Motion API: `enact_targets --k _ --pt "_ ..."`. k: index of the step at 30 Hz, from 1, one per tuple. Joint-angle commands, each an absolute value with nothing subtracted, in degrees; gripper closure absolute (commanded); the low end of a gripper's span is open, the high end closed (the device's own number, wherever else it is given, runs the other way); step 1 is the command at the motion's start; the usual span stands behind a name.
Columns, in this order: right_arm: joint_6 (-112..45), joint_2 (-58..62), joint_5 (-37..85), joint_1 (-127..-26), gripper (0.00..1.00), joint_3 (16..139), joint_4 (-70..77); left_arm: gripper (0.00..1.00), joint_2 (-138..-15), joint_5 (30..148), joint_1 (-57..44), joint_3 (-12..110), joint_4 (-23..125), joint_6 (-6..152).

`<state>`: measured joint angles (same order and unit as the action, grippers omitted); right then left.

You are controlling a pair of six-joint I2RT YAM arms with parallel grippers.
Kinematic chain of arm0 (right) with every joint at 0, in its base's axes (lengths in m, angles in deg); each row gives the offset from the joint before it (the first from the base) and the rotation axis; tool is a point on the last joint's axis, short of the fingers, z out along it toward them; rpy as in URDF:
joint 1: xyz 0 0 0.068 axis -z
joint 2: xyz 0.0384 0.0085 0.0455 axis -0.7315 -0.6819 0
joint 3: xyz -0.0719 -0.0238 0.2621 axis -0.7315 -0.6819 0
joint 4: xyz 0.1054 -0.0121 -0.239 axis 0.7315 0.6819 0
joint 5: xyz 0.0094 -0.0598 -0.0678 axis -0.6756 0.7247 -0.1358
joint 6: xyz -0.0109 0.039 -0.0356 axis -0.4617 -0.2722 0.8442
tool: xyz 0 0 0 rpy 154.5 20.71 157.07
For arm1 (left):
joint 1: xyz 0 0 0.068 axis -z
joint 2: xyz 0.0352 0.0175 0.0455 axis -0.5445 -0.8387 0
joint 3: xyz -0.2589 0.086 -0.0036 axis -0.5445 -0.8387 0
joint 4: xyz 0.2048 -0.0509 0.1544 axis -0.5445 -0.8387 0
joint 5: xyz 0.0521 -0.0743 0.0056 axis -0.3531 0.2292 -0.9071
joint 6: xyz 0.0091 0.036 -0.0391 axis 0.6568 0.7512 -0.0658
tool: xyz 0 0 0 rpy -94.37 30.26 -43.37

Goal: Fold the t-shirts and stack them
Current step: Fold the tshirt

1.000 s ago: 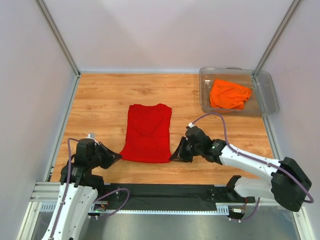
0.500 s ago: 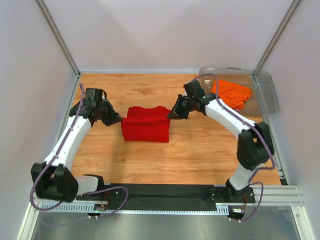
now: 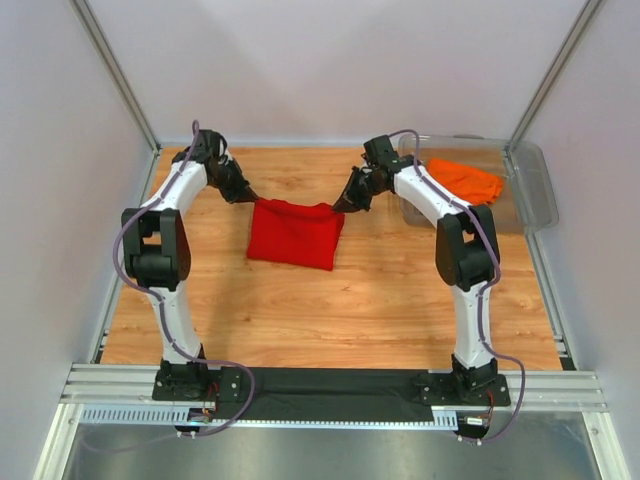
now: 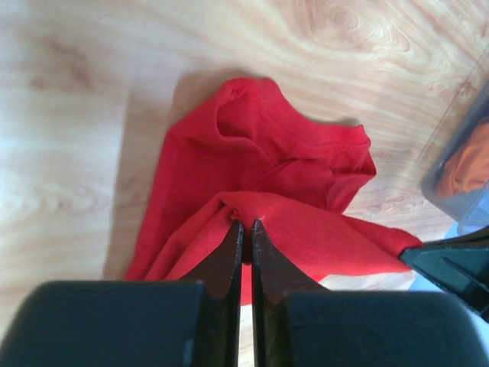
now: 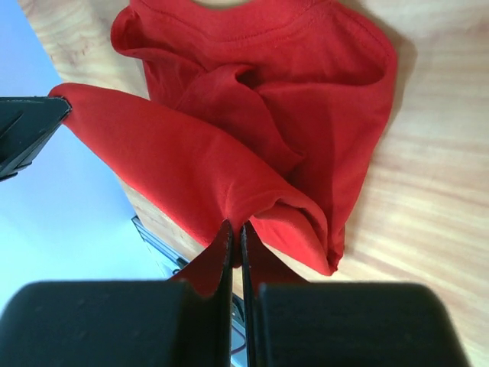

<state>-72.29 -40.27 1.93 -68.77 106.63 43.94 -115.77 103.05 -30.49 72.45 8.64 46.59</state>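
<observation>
Red t-shirt (image 3: 293, 237) in half (rumpled)

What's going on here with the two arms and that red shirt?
Both arms are reaching toward the far side of the table. The left pincer and the right pincer are each shut on a corner of the red t-shirt, holding that edge raised and stretched between them while the rest lies doubled over on the wood. It looks like the middle of a fold. The orange t-shirt sits crumpled in the clear bin, with neither pincer on it.
</observation>
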Motion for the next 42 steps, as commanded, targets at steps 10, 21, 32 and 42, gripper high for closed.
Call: enact_targets --k 10,21,32,42 --pt "-62.39 -57.32 10.62 -61.34 0.68 136.14 52.36 0.64 -135.36 102.54 -31.50 110.92 -2.01 61.61" --pt "-52.18 -40.36 10.99 -68.26 0.43 116.93 41.49 0.64 -112.15 116.75 -29.39 71.67 17.11 63.91" --pt "-58.07 -53.27 5.18 -69.51 0.81 121.42 37.62 0.67 -126.46 119.33 -28.95 79.28 19.45 63.37" --pt "-48.33 -53.03 11.51 -67.66 0.53 127.91 48.94 0.57 -122.74 113.30 -29.30 83.00 14.68 69.17"
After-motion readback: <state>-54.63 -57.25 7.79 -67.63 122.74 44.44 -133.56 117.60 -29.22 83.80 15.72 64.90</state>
